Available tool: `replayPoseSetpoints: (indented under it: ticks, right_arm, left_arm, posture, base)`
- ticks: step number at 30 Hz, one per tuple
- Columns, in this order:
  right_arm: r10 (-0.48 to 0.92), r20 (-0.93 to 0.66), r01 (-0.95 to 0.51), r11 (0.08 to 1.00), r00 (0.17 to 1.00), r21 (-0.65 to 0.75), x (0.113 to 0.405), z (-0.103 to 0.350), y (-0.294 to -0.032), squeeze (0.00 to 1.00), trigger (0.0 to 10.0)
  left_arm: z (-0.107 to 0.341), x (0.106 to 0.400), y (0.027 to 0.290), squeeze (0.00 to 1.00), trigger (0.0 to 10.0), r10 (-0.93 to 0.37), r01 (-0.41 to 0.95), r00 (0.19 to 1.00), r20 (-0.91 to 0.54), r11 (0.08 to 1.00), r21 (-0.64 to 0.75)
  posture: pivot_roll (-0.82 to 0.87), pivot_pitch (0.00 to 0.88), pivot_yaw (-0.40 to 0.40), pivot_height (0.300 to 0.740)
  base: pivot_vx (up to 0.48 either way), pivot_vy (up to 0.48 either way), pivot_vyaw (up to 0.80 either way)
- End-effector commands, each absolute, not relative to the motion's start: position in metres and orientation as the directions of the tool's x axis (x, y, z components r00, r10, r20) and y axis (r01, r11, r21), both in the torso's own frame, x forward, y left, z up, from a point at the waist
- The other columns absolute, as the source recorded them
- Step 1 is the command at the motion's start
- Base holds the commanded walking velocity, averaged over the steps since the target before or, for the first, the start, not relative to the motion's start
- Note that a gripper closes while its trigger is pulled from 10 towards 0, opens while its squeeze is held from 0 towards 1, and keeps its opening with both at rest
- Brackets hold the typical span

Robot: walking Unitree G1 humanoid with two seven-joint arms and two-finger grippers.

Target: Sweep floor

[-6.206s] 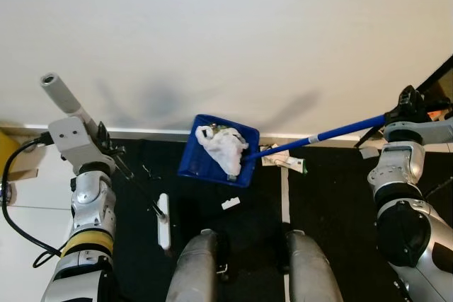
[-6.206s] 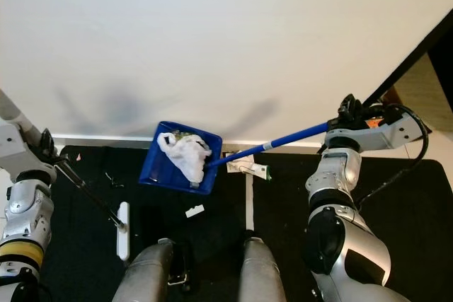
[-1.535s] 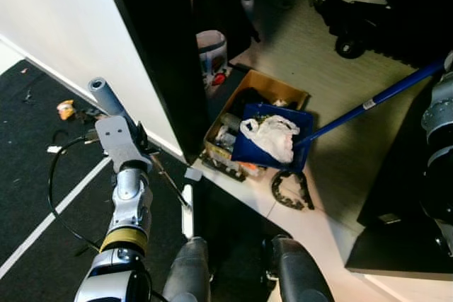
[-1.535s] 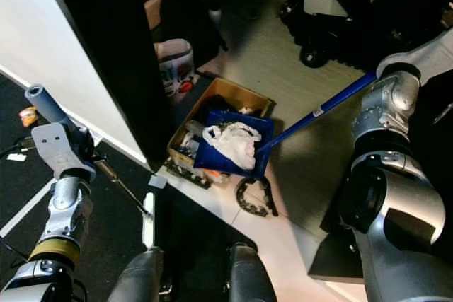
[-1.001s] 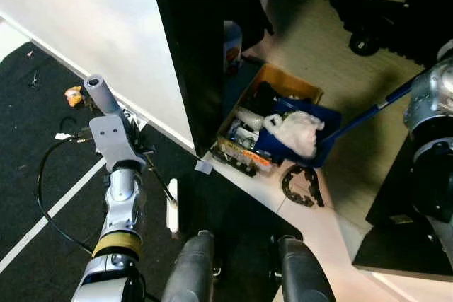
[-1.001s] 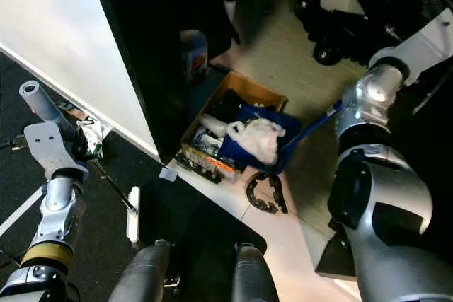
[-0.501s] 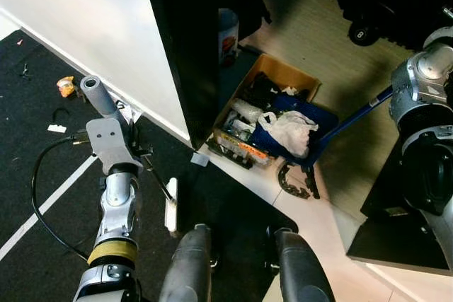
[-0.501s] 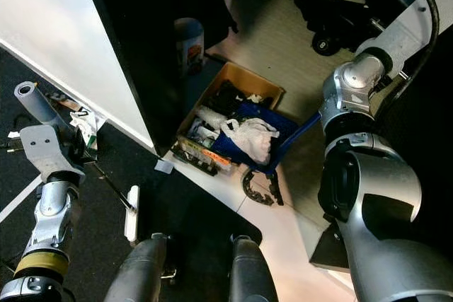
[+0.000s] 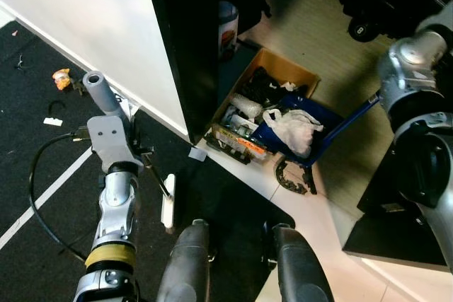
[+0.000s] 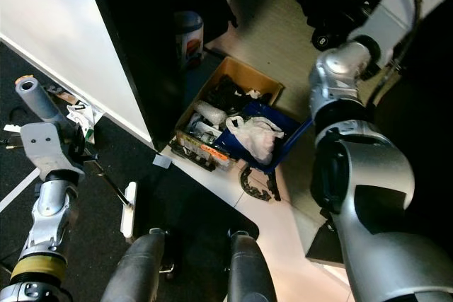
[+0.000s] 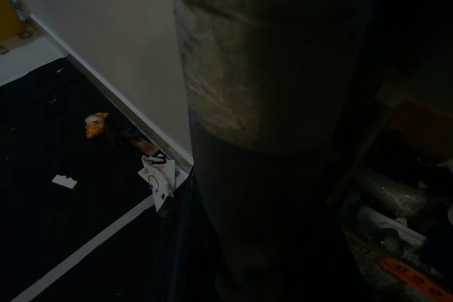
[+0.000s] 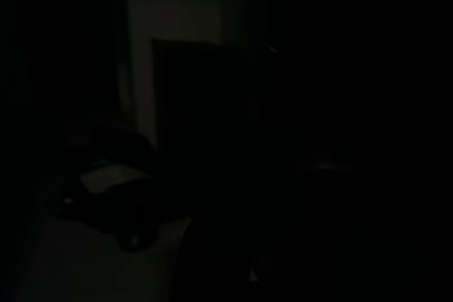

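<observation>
Left eye view, itemised. Blue plastic dustpan (image 9: 311, 132) on a long blue handle (image 9: 354, 112): held over the near corner of an open brown cardboard box (image 9: 272, 104) on the pale wood-look floor (image 9: 311, 40); the handle rises toward the right arm (image 9: 417, 111). Right pincer: hidden past the frame edge, state cannot be told. White crumpled plastic bag (image 9: 290, 126): lying in the dustpan pan. Box contents: dark and pale rubbish, mixed; an orange-and-white printed strip along the near wall, writing too small to read. Black ring-shaped object (image 9: 294, 177): on the floor, just beside the dustpan on the robot's side.

Left arm (image 9: 113, 196): raised at the robot's left, carrying a thin dark broom stick (image 9: 157, 178) that slants down to a narrow white broom head (image 9: 168, 201) resting on the black mat (image 9: 42, 245). Left pincer: fingers concealed behind the wrist housing, grip cannot be judged. Grey cylindrical stick end (image 9: 99, 91): above the wrist.

Black upright panel (image 9: 191, 33): between the white wall (image 9: 92, 5) and the box. Cylindrical container with a red-and-blue printed label (image 9: 226, 30): beyond the box, lettering illegible. Scattered litter on the mat: small orange scrap (image 9: 61, 77), white chip (image 9: 52, 122), crumpled white paper (image 11: 158, 177) at the wall base. White floor line (image 9: 42, 199): crossing the mat. Right wrist view: nearly black.
</observation>
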State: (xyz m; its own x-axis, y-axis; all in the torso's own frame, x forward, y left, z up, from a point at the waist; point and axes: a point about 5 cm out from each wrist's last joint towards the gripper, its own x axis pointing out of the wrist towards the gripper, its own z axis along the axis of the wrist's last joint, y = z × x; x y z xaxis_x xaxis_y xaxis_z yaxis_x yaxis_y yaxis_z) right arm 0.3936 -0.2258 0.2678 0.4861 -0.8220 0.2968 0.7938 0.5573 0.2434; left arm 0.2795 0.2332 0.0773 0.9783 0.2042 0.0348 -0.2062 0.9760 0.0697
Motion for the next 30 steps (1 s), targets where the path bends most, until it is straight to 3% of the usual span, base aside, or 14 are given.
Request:
replayPoseSetpoints:
  ticks: [1,2,4,7,9,13,21,24,30]
  right_arm:
    - [-0.81,0.353,0.809,0.553,0.468,0.197,0.393,0.272,-0.227,0.0,10.0]
    - [-0.81,0.353,0.809,0.553,0.468,0.197,0.393,0.272,-0.227,0.0,10.0]
    - [-0.748,0.441,0.754,0.623,0.496,0.209,0.397,0.29,-0.195,0.0,10.0]
    - [-0.72,0.469,0.727,0.654,0.511,0.211,0.399,0.296,-0.182,0.0,10.0]
    - [-0.674,0.499,0.681,0.703,0.545,0.206,0.4,0.299,-0.158,0.0,10.0]
    - [-0.656,0.514,0.669,0.717,0.553,0.195,0.4,0.299,-0.143,0.0,10.0]
    - [-0.599,0.604,0.66,0.736,0.527,0.154,0.393,0.3,-0.098,0.0,10.0]
    - [-0.513,0.713,0.633,0.764,0.477,0.126,0.384,0.304,-0.074,0.0,10.0]
    - [-0.432,0.791,0.596,0.796,0.433,0.108,0.375,0.304,-0.05,0.0,10.0]
  left_arm:
    - [0.079,0.277,0.237,0.0,10.0,0.203,-0.206,0.978,0.039,0.973,0.102]
    - [0.079,0.277,0.237,0.0,10.0,0.203,-0.206,0.978,0.039,0.973,0.102]
    - [0.081,0.276,0.24,0.0,10.0,0.219,-0.223,0.974,0.047,0.969,0.104]
    - [0.081,0.276,0.241,0.0,10.0,0.226,-0.231,0.973,0.05,0.967,0.105]
    - [0.082,0.276,0.242,0.0,10.0,0.239,-0.244,0.969,0.055,0.964,0.105]
    - [0.083,0.276,0.244,0.0,10.0,0.248,-0.252,0.967,0.057,0.962,0.105]
    - [0.086,0.274,0.25,0.0,10.0,0.269,-0.274,0.961,0.06,0.955,0.109]
    - [0.087,0.274,0.251,0.0,10.0,0.276,-0.281,0.959,0.061,0.953,0.111]
    - [0.087,0.274,0.251,0.0,10.0,0.279,-0.284,0.958,0.061,0.952,0.114]
  posture:
    - [0.06,0.266,-0.102,0.731]
    - [0.06,0.266,-0.102,0.731]
    - [0.06,0.262,-0.112,0.731]
    - [0.06,0.262,-0.112,0.731]
    - [0.06,0.262,-0.125,0.731]
    - [0.07,0.264,-0.129,0.731]
    - [0.07,0.269,-0.137,0.731]
    - [0.07,0.271,-0.141,0.731]
    - [0.07,0.272,-0.146,0.731]
  base:
    - [0.0,0.0,0.0]
    - [0.0,0.0,0.0]
    - [0.0,0.0,0.0]
    - [0.0,0.0,0.0]
    - [0.0,0.0,0.0]
    - [0.0,0.0,0.0]
    - [0.0,0.0,0.0]
    - [0.0,0.0,0.0]
    - [0.0,0.0,0.0]
